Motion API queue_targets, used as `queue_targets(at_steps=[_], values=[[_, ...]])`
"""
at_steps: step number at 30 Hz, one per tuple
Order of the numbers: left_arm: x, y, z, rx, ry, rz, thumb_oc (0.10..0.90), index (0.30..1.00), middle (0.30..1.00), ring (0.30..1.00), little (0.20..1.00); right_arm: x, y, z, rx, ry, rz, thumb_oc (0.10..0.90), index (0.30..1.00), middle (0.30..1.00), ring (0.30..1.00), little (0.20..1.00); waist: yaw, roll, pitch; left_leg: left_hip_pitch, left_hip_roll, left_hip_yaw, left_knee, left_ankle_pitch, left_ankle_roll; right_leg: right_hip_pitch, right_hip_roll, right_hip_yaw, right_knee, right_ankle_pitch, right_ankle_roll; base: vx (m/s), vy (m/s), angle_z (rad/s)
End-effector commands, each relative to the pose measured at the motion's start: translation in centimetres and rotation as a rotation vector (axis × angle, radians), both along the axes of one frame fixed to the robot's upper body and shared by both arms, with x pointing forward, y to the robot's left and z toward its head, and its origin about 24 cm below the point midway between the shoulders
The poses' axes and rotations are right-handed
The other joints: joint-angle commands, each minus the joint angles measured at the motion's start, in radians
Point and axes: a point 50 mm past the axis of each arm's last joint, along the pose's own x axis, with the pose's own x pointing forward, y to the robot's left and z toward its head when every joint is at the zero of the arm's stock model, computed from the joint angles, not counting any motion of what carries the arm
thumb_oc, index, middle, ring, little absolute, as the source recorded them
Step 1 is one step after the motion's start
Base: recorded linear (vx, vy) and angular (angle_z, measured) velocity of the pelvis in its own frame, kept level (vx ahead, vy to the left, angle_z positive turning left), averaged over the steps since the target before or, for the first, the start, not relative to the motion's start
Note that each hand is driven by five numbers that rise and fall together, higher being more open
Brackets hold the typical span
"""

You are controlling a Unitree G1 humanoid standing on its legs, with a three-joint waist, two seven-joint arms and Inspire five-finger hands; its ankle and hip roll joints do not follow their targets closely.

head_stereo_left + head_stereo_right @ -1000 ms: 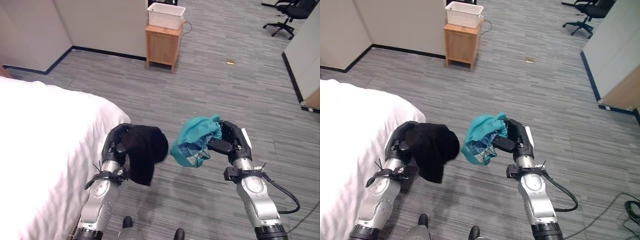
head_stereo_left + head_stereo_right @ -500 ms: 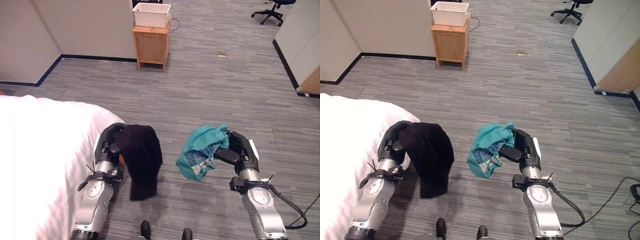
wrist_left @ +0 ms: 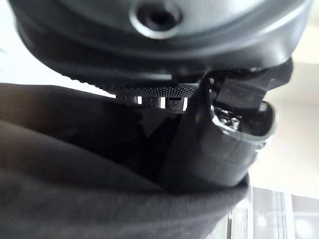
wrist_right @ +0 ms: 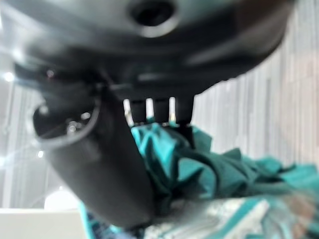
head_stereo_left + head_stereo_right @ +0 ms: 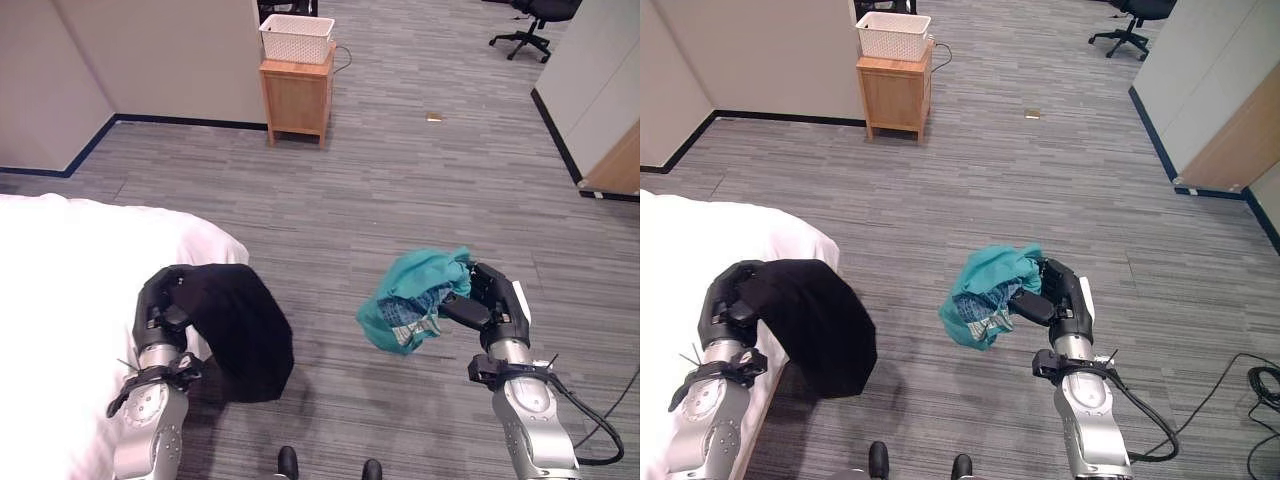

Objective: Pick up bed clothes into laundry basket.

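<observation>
A black garment (image 5: 240,335) hangs from my left hand (image 5: 163,310), whose fingers are curled round its upper edge beside the bed; the left wrist view shows that dark cloth (image 3: 75,164) pressed against the thumb. My right hand (image 5: 492,305) is shut on a bunched teal garment (image 5: 415,300) with a patterned patch, held up over the carpet. In the right wrist view the teal cloth (image 4: 209,169) sits between thumb and fingers. The white laundry basket (image 5: 296,37) stands far off on a small wooden cabinet (image 5: 295,100) by the wall.
The white bed (image 5: 70,300) takes up the lower left, its corner close to my left arm. Grey carpet (image 5: 400,190) stretches open between me and the cabinet. A black office chair (image 5: 530,20) is at the far right, and a small scrap (image 5: 434,117) lies on the floor.
The whole picture has shifted as the camera moved. My left hand has drawn back toward the bed with the black garment, which now bunches wider. The right hand still holds the teal garment.
</observation>
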Motion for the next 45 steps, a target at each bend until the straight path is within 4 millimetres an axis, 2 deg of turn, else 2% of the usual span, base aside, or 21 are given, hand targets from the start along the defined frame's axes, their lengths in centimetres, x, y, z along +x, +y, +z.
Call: queue_targets(at_steps=[1,4,6,7,11,12,15,18,21,25,26,28,30,32,34,35,36,37,40,43,45], values=[[1.1,0.3,7.5,0.163,-0.379,-0.002,0.400,0.300,0.300,0.300,0.300,1.1,0.3,6.7,-0.033,-0.351,0.026,0.400,0.300,0.300,0.300,0.300,0.012,-0.006,-0.080,0.030,-0.022,-0.031,0.064,-0.168,0.031,-0.087,-0.064,0.017,0.275,-0.113,0.080,-0.03,0.127,-0.22],[1.5,0.1,7.9,0.163,-0.392,-0.007,0.400,0.300,0.300,0.300,0.300,1.3,0.9,6.9,-0.046,-0.357,0.054,0.400,0.300,0.300,0.300,0.300,-0.004,0.011,-0.030,0.064,-0.023,-0.019,0.061,-0.183,0.056,-0.233,-0.093,0.008,0.548,0.027,0.140,0.01,0.140,-0.25],[1.5,-0.2,8.1,0.168,-0.401,-0.022,0.400,0.300,0.300,0.300,0.300,1.4,1.3,6.6,-0.045,-0.339,0.076,0.400,0.300,0.300,0.300,0.300,-0.023,0.043,0.000,0.115,-0.005,-0.009,0.052,-0.199,0.059,-0.336,-0.105,-0.050,0.695,0.032,0.154,0.14,0.134,-0.17],[1.5,-0.2,8.1,0.167,-0.401,-0.021,0.400,0.300,0.300,0.300,0.300,1.4,1.3,6.6,-0.046,-0.339,0.077,0.400,0.300,0.300,0.300,0.300,-0.025,0.042,0.000,0.116,-0.006,-0.010,0.050,-0.200,0.059,-0.338,-0.107,-0.050,0.701,0.028,0.154,0.20,0.049,-0.29],[1.5,-0.2,8.4,0.176,-0.409,-0.028,0.400,0.300,0.300,0.300,0.300,1.1,0.7,6.4,-0.036,-0.332,0.047,0.400,0.300,0.300,0.300,0.300,-0.055,0.033,0.001,0.168,-0.013,-0.033,0.045,-0.240,0.038,-0.395,-0.111,-0.075,0.506,0.000,0.117,0.34,-0.095,-0.05],[1.7,-0.2,8.4,0.171,-0.410,-0.032,0.400,0.300,0.300,0.300,0.300,1.0,0.5,6.4,-0.028,-0.338,0.031,0.400,0.300,0.300,0.300,0.300,-0.069,0.027,-0.007,0.198,-0.012,-0.047,0.037,-0.262,0.012,-0.405,-0.119,-0.061,0.320,-0.005,0.104,0.26,-0.111,0.24],[1.9,-0.3,8.5,0.178,-0.413,-0.039,0.400,0.300,0.300,0.300,0.300,0.9,0.4,6.3,-0.025,-0.339,0.023,0.400,0.300,0.300,0.300,0.300,-0.083,0.032,-0.016,0.232,0.011,-0.058,0.036,-0.290,-0.018,-0.375,-0.117,-0.042,0.149,0.047,0.119,0.37,-0.143,0.28],[2.0,-0.2,9.0,0.200,-0.432,-0.034,0.400,0.300,0.300,0.300,0.300,0.6,0.2,6.2,-0.019,-0.340,0.011,0.400,0.300,0.300,0.300,0.300,-0.099,0.028,-0.033,0.278,0.040,-0.071,0.059,-0.317,-0.050,-0.363,-0.126,-0.024,0.114,0.094,0.136,0.41,-0.191,0.49],[1.9,0.3,8.7,0.190,-0.428,-0.007,0.400,0.300,0.300,0.300,0.300,0.9,0.2,6.3,-0.019,-0.344,0.018,0.400,0.300,0.300,0.300,0.300,-0.101,0.043,-0.047,0.249,0.102,-0.090,0.208,-0.208,-0.092,-0.326,-0.081,-0.039,0.158,0.071,0.094,0.36,-0.243,0.50],[1.5,1.2,9.0,0.197,-0.433,0.020,0.400,0.300,0.300,0.300,0.300,1.3,0.0,7.4,-0.001,-0.392,0.043,0.400,0.300,0.300,0.300,0.300,-0.081,0.017,-0.034,0.043,0.191,-0.099,0.654,0.074,-0.117,-0.170,0.012,-0.079,0.118,-0.033,-0.031,0.35,-0.379,0.16],[1.5,1.2,9.0,0.197,-0.433,0.020,0.400,0.300,0.300,0.300,0.300,1.3,0.0,7.4,-0.001,-0.392,0.043,0.400,0.300,0.300,0.300,0.300,-0.083,0.016,-0.035,0.040,0.190,-0.101,0.656,0.074,-0.117,-0.171,0.012,-0.081,0.116,-0.032,-0.032,0.38,-0.449,-0.13],[1.0,1.9,9.2,0.217,-0.428,0.043,0.400,0.300,0.300,0.300,0.300,1.3,-0.9,7.6,-0.013,-0.390,0.011,0.400,0.300,0.300,0.300,0.300,-0.043,-0.017,-0.006,-0.083,0.203,-0.069,0.860,0.072,-0.096,-0.058,0.048,-0.075,0.082,-0.095,-0.086,0.42,-0.404,-0.02],[0.9,2.3,8.8,0.209,-0.412,0.067,0.400,0.300,0.300,0.300,0.300,1.4,-1.0,7.9,-0.027,-0.392,0.002,0.400,0.300,0.300,0.300,0.300,-0.009,-0.024,0.009,-0.188,0.179,-0.052,0.881,0.024,-0.101,0.001,0.049,-0.071,0.065,-0.118,-0.082,0.36,-0.187,0.07],[0.5,2.5,8.2,0.196,-0.389,0.083,0.400,0.300,0.300,0.300,0.300,1.2,-1.2,8.0,-0.019,-0.399,0.002,0.400,0.300,0.300,0.300,0.300,0.021,-0.034,0.004,-0.278,0.146,-0.027,0.823,0.005,-0.105,0.045,0.043,-0.061,0.041,-0.125,-0.070,0.37,-0.057,-0.24],[0.1,2.9,7.7,0.185,-0.375,0.105,0.400,0.300,0.300,0.300,0.300,1.0,-1.2,7.8,-0.015,-0.398,-0.002,0.400,0.300,0.300,0.300,0.300,0.043,-0.030,-0.002,-0.322,0.157,0.008,0.681,0.017,-0.109,0.084,0.049,-0.065,0.028,-0.145,-0.062,0.42,-0.013,-0.44],[-0.2,3.0,7.4,0.185,-0.364,0.116,0.400,0.300,0.300,0.300,0.300,0.9,-1.3,7.6,-0.018,-0.391,-0.009,0.400,0.300,0.300,0.300,0.300,0.054,-0.024,-0.009,-0.328,0.155,0.030,0.563,0.024,-0.103,0.100,0.055,-0.064,0.025,-0.156,-0.055,0.61,0.062,-0.41],[-0.4,3.1,7.2,0.190,-0.354,0.128,0.400,0.300,0.300,0.300,0.300,0.8,-1.2,7.2,-0.030,-0.372,-0.008,0.400,0.300,0.300,0.300,0.300,0.077,-0.008,-0.019,-0.345,0.118,0.049,0.354,0.045,-0.098,0.136,0.078,-0.054,0.017,-0.177,-0.044,0.49,0.068,-0.27],[-0.4,3.1,7.1,0.189,-0.352,0.128,0.400,0.300,0.300,0.300,0.300,0.8,-1.2,7.2,-0.033,-0.370,-0.008,0.400,0.300,0.300,0.300,0.300,0.078,-0.012,-0.021,-0.329,0.109,0.054,0.322,0.058,-0.098,0.137,0.071,-0.053,0.016,-0.177,-0.043,0.53,0.068,-0.23],[-0.8,3.4,7.0,0.207,-0.346,0.156,0.400,0.300,0.300,0.300,0.300,1.3,-0.8,6.6,-0.050,-0.339,0.021,0.400,0.300,0.300,0.300,0.300,0.111,-0.002,-0.042,-0.294,0.063,0.063,0.041,0.136,-0.098,0.214,0.091,-0.035,0.010,-0.213,-0.026,0.47,0.039,-0.24],[-1.5,4.0,7.3,0.240,-0.347,0.187,0.400,0.300,0.300,0.300,0.300,1.8,-0.2,6.9,-0.051,-0.344,0.047,0.400,0.300,0.300,0.300,0.300,0.133,-0.004,-0.067,-0.293,0.067,0.130,0.031,0.179,-0.101,0.278,0.098,-0.012,0.011,-0.246,-0.023,0.54,0.044,-0.39],[-2.1,4.3,7.3,0.257,-0.338,0.196,0.400,0.300,0.300,0.300,0.300,2.0,0.5,6.9,-0.027,-0.354,0.065,0.400,0.300,0.300,0.300,0.300,0.148,-0.015,-0.089,-0.272,0.063,0.153,0.035,0.166,-0.067,0.292,0.084,0.004,0.017,-0.263,-0.016,0.49,0.099,-0.60]])
